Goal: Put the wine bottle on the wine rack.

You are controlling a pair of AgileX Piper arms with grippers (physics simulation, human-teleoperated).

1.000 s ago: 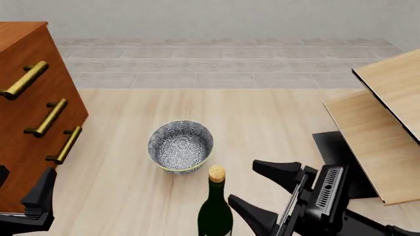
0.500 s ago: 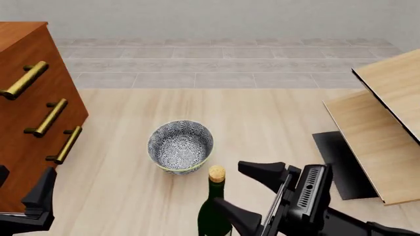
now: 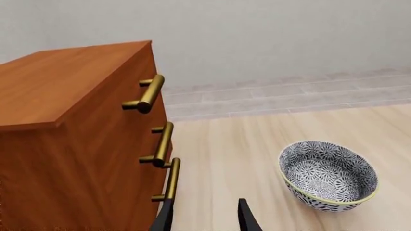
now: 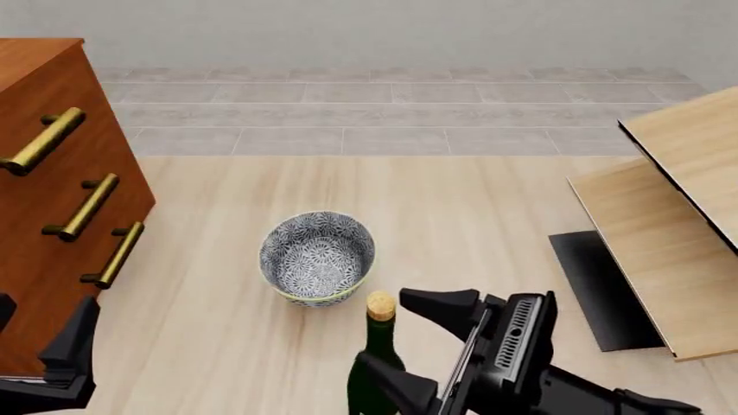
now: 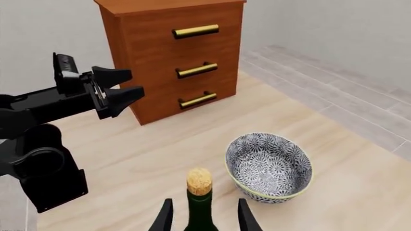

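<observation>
Wine bottle [image 4: 376,363] body cut off at front view's lower edge, label unseen, wine rack [image 4: 675,233] cropped at right edge

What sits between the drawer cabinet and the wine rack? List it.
In the front view, the grey patterned bowl sits between the cabinet and wine rack.

Bare simulated home-like room: wooden drawer cabinet [image 4: 47,199], patterned bowl [image 4: 317,257], wine rack [image 4: 669,233]

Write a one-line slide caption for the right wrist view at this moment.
Open right end effector straddles the upright wine bottle beside the patterned bowl; left end effector waits by the drawer cabinet.
</observation>
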